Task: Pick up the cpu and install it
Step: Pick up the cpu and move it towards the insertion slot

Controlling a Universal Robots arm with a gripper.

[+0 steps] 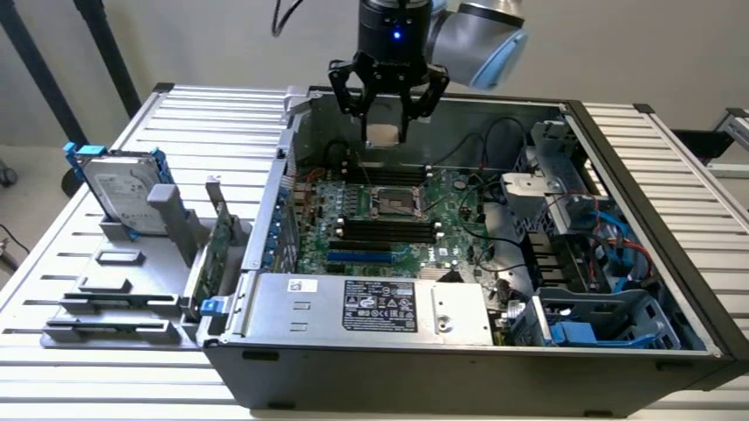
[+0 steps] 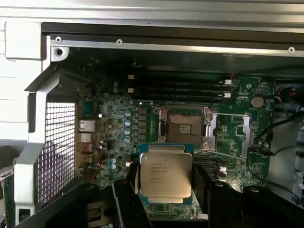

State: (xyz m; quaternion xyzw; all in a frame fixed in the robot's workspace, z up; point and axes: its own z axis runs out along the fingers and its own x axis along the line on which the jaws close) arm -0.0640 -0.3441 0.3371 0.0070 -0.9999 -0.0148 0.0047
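Note:
My gripper (image 1: 388, 117) hangs above the open computer case, its black fingers closed on the cpu (image 1: 385, 133), a small flat square chip with a dull silver top. In the wrist view the cpu (image 2: 165, 175) sits between the fingertips, held level over the green motherboard (image 2: 237, 128). The open square socket (image 2: 184, 129) lies on the board beyond the chip, uncovered. From the exterior view the socket (image 1: 395, 203) is below the gripper and nearer the camera, with a clear gap between chip and board.
A grey power supply box with a black label (image 1: 374, 307) fills the case's near side. Drive cages and cables (image 1: 585, 237) crowd the exterior view's right. Outside the case, a silver hard drive with blue rails (image 1: 121, 189) and a card stand in a grey holder.

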